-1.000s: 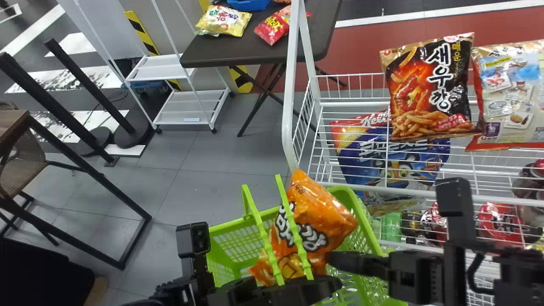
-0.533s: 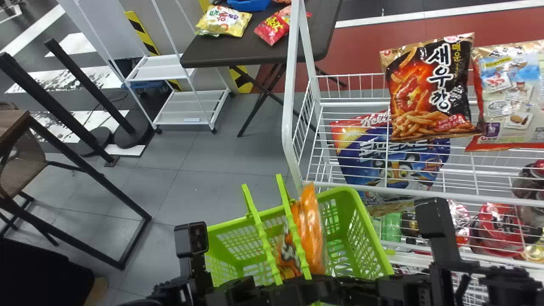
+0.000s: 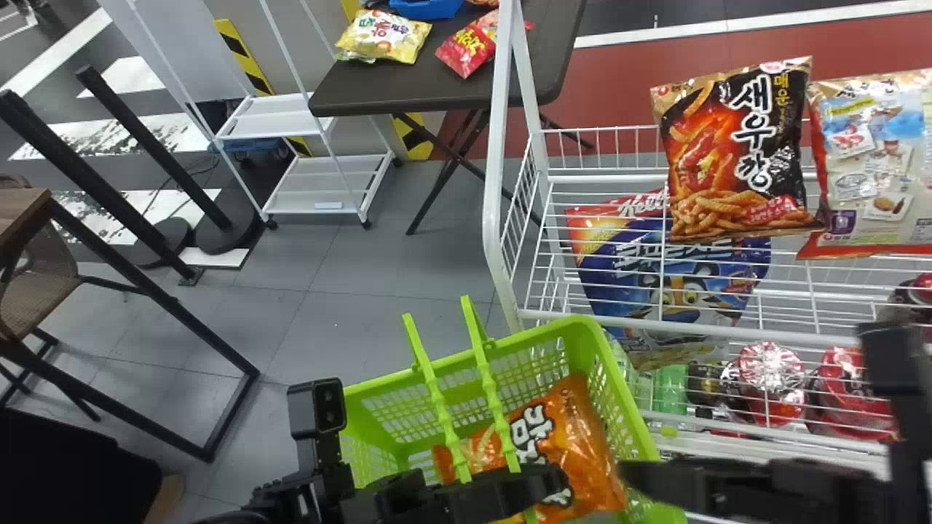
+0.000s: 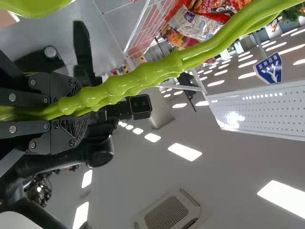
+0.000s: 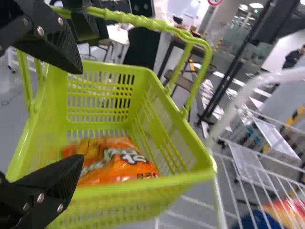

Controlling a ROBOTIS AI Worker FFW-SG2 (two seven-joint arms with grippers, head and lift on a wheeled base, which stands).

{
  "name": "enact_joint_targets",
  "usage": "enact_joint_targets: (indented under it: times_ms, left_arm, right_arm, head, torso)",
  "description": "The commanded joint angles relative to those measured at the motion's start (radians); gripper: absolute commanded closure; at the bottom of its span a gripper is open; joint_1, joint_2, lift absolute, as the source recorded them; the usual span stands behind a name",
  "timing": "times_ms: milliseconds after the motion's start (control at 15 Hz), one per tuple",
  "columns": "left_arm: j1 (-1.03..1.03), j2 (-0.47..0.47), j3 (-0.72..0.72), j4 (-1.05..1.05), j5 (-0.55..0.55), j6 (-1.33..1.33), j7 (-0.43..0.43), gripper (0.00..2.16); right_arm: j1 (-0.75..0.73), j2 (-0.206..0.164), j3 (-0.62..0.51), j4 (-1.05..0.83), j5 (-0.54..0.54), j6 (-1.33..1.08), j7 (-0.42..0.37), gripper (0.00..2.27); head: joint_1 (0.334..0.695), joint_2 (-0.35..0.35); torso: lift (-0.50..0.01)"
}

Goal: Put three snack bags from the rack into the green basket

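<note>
My left gripper is shut on the handle of the green basket in the head view. The left wrist view has the left gripper with the handle between its fingers. An orange snack bag lies inside the basket. My right gripper is at the basket's right side; in the right wrist view the right gripper stands open, empty, above the orange bag. On the rack are a black-and-red snack bag and a bag with its back showing.
The white wire rack rises just beyond and right of the basket. A blue bag and round red packs are on its lower levels. A dark table with snack bags stands behind, left of the rack.
The orange bag, earlier at my right gripper above the basket, has dropped and now lies inside. The right gripper has let go and moved right. The basket has shifted slightly left.
</note>
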Motion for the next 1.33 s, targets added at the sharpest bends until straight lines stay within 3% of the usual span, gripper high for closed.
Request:
enact_joint_targets:
  times_ms: [0, 133, 267, 467, 600, 800, 1067, 1267]
  left_arm:
    - [0.000, 0.000, 0.001, 0.001, 0.000, 0.000, 0.000, 2.15]
    - [0.000, 0.002, 0.001, 0.001, 0.000, 0.000, -0.003, 2.15]
    - [0.000, 0.002, 0.001, -0.004, 0.002, 0.000, -0.003, 2.15]
    - [0.000, 0.002, -0.002, -0.009, 0.003, 0.003, -0.003, 2.15]
    - [0.000, 0.000, -0.007, -0.010, 0.003, 0.006, -0.002, 2.15]
    - [0.006, 0.005, -0.004, -0.010, 0.003, 0.006, -0.005, 2.15]
    - [0.006, 0.012, -0.002, -0.006, 0.003, 0.009, -0.003, 2.15]
    - [0.007, 0.020, 0.004, 0.001, 0.006, 0.009, -0.006, 2.15]
  right_arm:
    - [-0.017, -0.005, -0.096, -0.011, -0.015, 0.010, -0.004, 0.06]
    - [-0.052, -0.003, -0.161, -0.004, -0.028, -0.024, -0.002, 0.05]
    - [-0.084, -0.005, -0.168, 0.014, 0.034, -0.144, -0.004, 0.05]
    - [-0.167, -0.003, -0.066, 0.080, 0.268, -0.322, -0.057, 0.06]
    - [-0.230, 0.001, 0.033, 0.160, 0.438, -0.450, -0.108, 0.07]
    - [-0.342, 0.041, 0.126, 0.344, 0.573, -0.659, -0.163, 0.07]
    - [-0.489, 0.105, 0.215, 0.565, 0.645, -0.828, -0.177, 0.08]
    - [-0.618, 0.105, 0.313, 0.740, 0.783, -0.871, -0.272, 0.09]
  head:
    - [0.695, 0.350]
    - [0.695, 0.291]
    - [0.695, 0.203]
    - [0.695, 0.096]
    - [0.695, 0.067]
    - [0.695, 0.035]
    - [0.695, 0.075]
    - [0.695, 0.105]
  torso:
    - [0.000]
    - [0.000]
    - [0.000]
    - [0.000]
    - [0.000]
    - [0.000]
    - [0.000]
    - [0.000]
